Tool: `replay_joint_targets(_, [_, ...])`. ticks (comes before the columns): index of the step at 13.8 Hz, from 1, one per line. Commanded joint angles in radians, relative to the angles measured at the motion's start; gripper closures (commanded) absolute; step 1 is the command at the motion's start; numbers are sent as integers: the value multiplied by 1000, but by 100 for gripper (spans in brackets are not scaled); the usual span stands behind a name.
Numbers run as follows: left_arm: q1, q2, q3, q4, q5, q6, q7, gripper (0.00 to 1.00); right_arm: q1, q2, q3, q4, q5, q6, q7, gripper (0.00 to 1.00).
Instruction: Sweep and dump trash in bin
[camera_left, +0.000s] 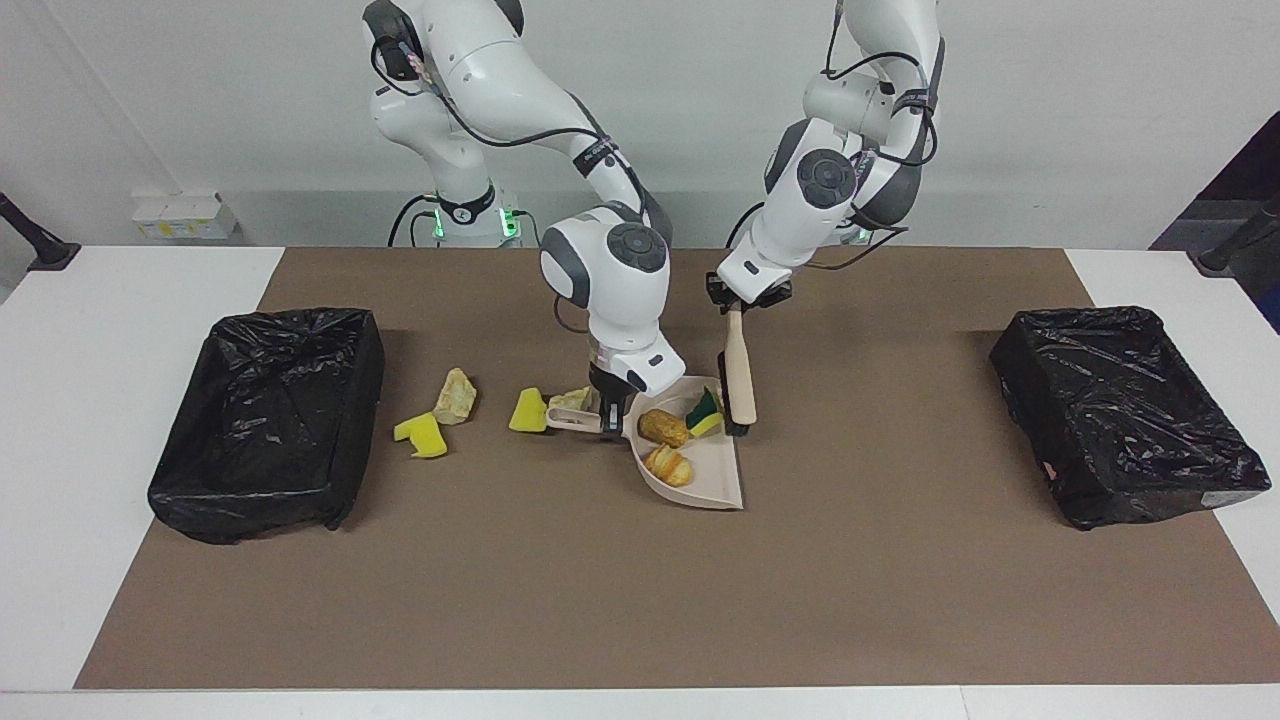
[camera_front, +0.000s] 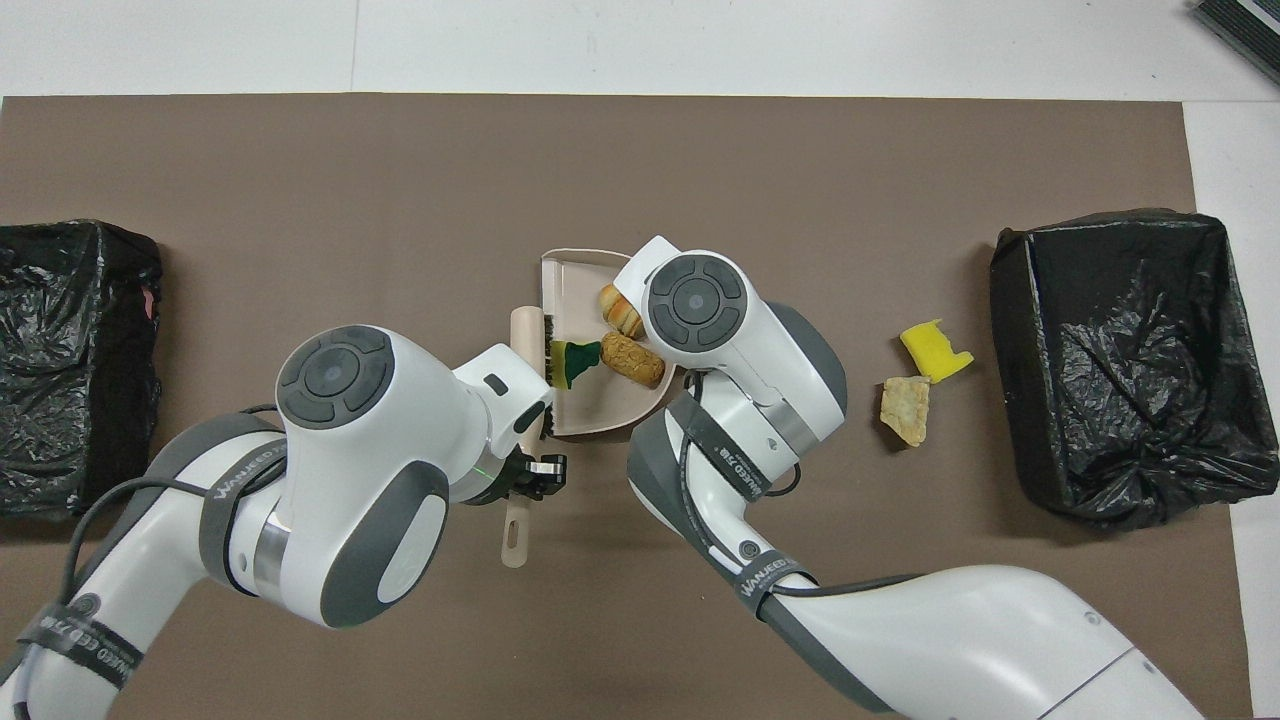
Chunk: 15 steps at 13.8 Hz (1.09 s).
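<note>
The right gripper (camera_left: 612, 408) is clamped on the handle of a beige dustpan (camera_left: 712, 478) resting on the brown mat (camera_left: 640, 600) at mid-table. The left gripper (camera_left: 737, 302) is closed around the handle of a hand brush (camera_left: 739, 375), whose bristled head stands at the dustpan's open edge, against a green-and-yellow sponge (camera_left: 705, 412). In the pan with that sponge lie two golden-brown bread rolls (camera_left: 666, 445). Just outside the pan, by its handle toward the right arm's end, sit a yellow sponge chunk (camera_left: 527, 411) and a pale stone-like lump (camera_left: 571, 399), the lump partly hidden by the gripper and apparently touching the handle. Further that way, another yellow chunk (camera_front: 937, 350) and another pale lump (camera_front: 906, 409) lie side by side near a black-lined bin (camera_front: 1120, 360). A second black-lined bin (camera_left: 1125, 410) stands at the left arm's end of the table.
</note>
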Motion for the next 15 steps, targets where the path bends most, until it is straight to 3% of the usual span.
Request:
replay_joint_targets(1, [-40,-40,13,-47,-12,-60,0,100,-5,-28,7,-42,21,33,5,100])
replay_joint_targets(12, [-66,-49,4,44,23,-465,26,100,-18,-34,7,-44,23,24,7,100])
replay_joint_targets(15, [-51,-78,15,76,29,-490,34,100,-56,-110,7,-80,34,17,-6,100])
